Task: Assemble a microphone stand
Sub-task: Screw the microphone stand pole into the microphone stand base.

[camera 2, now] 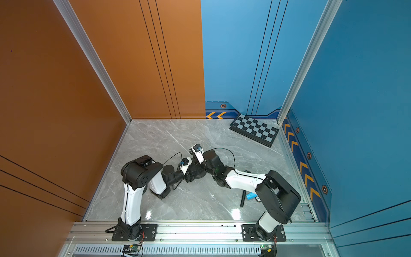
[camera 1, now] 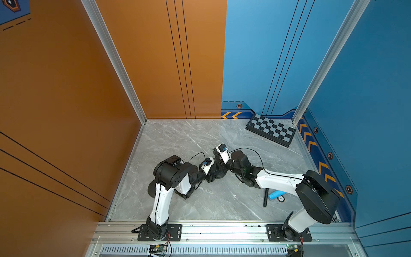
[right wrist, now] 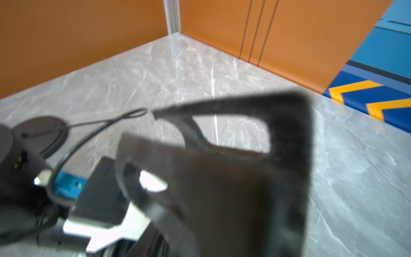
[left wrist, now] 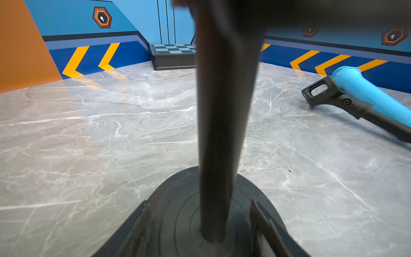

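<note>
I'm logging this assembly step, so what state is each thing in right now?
pole: upright, standing in the base.
base: lying flat under it.
microphone: lying on its side against the black holder.
chessboard: closed.
left gripper: jaws apart astride the pole, grip unclear.
right gripper: blurred, cannot tell.

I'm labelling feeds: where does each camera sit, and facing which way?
Top views: above the front rail, looking down at table, left arm, right arm.
Left wrist: on the left arm, facing pole, base, back wall; own fingers show.
Right wrist: on the right arm, facing the orange wall; blurred fingers show.
Shared: microphone, left wrist and top views.
</note>
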`<state>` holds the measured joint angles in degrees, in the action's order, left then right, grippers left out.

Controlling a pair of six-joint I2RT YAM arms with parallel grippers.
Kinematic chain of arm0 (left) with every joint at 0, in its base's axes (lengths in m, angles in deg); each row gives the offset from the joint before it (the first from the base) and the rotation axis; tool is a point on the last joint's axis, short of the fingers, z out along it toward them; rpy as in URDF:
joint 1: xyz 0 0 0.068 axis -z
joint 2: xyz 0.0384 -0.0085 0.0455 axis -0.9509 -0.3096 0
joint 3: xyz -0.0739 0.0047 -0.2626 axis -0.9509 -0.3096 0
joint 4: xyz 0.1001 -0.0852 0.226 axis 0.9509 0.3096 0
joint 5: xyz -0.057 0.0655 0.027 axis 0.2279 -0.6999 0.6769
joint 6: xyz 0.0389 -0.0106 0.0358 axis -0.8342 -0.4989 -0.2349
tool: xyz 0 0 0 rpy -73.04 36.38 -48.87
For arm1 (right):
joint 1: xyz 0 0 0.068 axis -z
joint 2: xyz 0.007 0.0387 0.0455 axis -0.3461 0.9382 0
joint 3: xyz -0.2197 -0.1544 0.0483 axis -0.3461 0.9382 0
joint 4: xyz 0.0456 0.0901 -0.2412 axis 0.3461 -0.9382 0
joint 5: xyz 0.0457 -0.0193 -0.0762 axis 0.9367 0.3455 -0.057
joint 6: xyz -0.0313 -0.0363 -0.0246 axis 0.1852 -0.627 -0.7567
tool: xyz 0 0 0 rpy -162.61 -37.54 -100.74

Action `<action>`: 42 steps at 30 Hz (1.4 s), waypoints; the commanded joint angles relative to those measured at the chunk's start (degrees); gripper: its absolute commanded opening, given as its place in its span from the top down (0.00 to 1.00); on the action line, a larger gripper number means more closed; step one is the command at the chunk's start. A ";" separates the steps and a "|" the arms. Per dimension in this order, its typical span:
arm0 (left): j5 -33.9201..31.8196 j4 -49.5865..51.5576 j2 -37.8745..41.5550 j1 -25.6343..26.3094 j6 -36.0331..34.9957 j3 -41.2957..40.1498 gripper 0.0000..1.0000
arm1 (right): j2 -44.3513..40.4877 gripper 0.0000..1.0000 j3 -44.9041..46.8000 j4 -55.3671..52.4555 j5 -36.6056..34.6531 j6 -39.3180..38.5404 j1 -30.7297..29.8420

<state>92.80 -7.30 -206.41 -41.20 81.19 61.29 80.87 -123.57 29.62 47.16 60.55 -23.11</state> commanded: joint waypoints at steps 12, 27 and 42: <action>0.31 9.18 -2.64 -0.13 -1.00 -1.85 0.29 | 2.23 0.46 -6.56 -4.49 26.16 -12.80 8.56; 0.41 9.20 -3.25 0.00 -0.63 -1.53 0.29 | 2.22 0.97 -0.18 6.17 4.36 -1.45 4.49; -0.15 9.24 -3.10 0.00 -0.73 -1.78 0.29 | 5.07 0.98 3.27 14.25 -22.34 9.28 -7.72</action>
<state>92.82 -7.34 -206.45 -41.20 81.19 61.25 85.07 -120.46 46.73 21.26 68.70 -32.20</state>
